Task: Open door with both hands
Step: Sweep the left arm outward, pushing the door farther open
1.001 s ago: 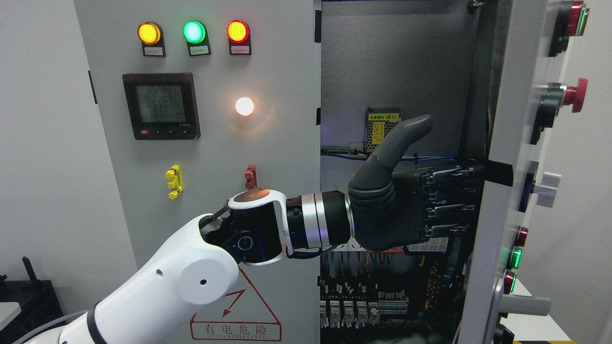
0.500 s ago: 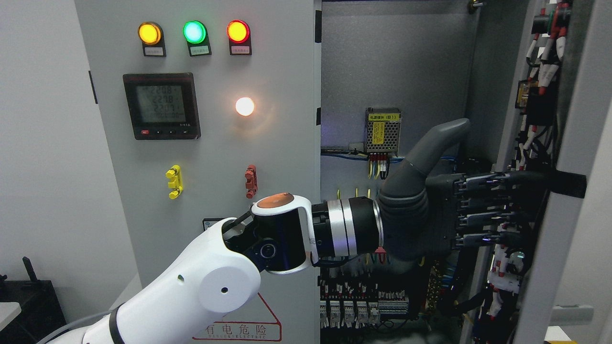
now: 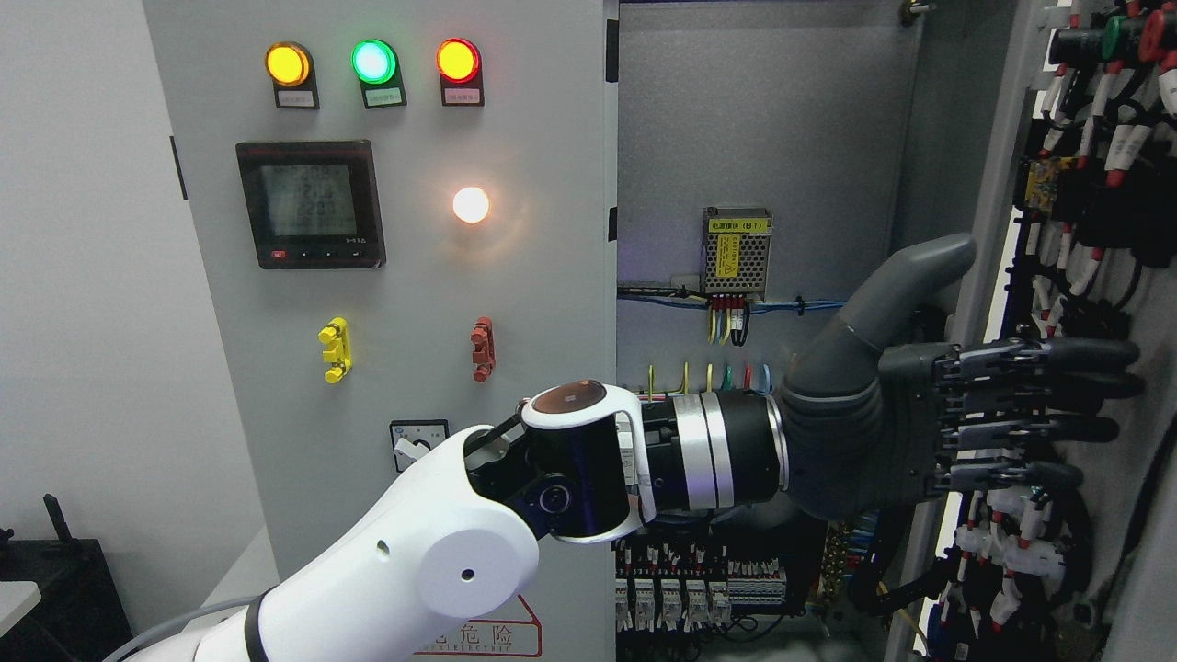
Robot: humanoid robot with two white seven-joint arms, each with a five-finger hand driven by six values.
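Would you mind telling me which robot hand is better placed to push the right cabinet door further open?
Left. The left robot hand already reaches across with fingers extended toward the right door's wired inner side; the right arm is out of view.

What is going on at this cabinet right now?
The robot's left hand is reaching across from the lower left to the cabinet's right door, which is swung wide open so its wired inner face shows. The fingers are stretched out flat toward that inner face, thumb raised, gripping nothing. The left door, with its lit lamps and meter, is shut. The cabinet interior and terminal rows are exposed. No right hand is visible.
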